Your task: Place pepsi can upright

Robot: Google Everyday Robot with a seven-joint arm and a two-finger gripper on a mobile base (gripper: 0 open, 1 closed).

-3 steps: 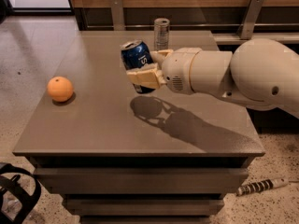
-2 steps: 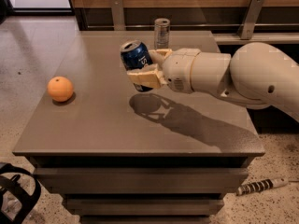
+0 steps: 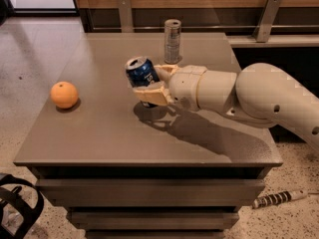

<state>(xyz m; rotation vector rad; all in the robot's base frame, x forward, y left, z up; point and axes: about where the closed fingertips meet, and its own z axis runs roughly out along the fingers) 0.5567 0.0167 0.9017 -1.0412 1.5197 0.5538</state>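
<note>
Since the earlier frame the arm has come down and a little toward the near edge, carrying the pepsi can (image 3: pixel 142 72) lower, so that its shadow on the table (image 3: pixel 99 143) now sits right under it. The gripper (image 3: pixel 148 80) reaches in from the right, and its jaws are pinched on the can's blue side, one finger above and behind it, the other below and in front. The can lies between the jaws, tilted, with its silver top leaning up and away from the wrist. Its lower end is very near the tabletop, but whether it touches cannot be told. So the pickup and most of the lowering look done. What seems left is to bring the can fully upright, set its base flat on the table and let go. Beyond the fingertips, well apart from the jaws, an orange (image 3: pixel 64 94) rests on the table. A tall silver can (image 3: pixel 172 34) stands behind the jaws, near but clear of them.
</note>
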